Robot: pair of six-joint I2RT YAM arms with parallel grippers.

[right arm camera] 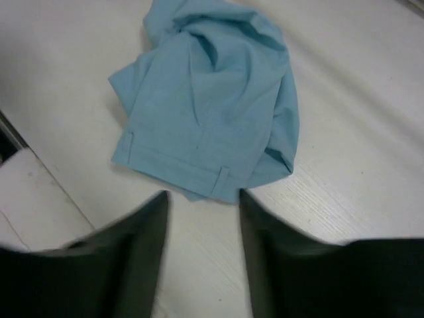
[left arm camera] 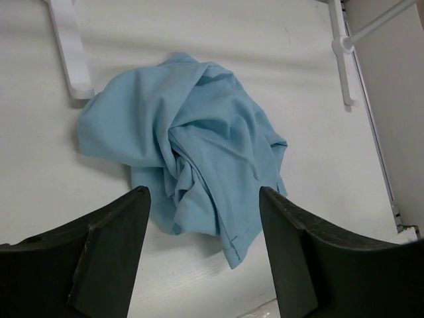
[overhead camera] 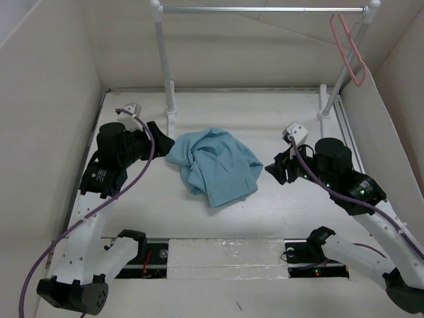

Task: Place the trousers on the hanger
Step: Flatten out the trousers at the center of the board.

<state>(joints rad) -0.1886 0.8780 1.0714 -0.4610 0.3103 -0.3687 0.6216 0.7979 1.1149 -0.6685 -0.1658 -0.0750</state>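
The light sky-blue trousers (overhead camera: 215, 164) lie crumpled in a heap on the white table's middle. They also show in the left wrist view (left arm camera: 192, 139) and the right wrist view (right arm camera: 212, 93), where the waistband with a belt loop faces the fingers. The pink hanger (overhead camera: 349, 50) hangs by its hook at the right end of the silver rail (overhead camera: 262, 10). My left gripper (overhead camera: 161, 144) is open and empty, just left of the cloth (left arm camera: 204, 199). My right gripper (overhead camera: 275, 169) is open and empty, just right of the cloth (right arm camera: 202, 199).
The rail stands on two white posts (overhead camera: 163, 66) with feet on the table at the back. Beige walls enclose the table on the left, back and right. A metal track (overhead camera: 349, 136) runs along the right edge.
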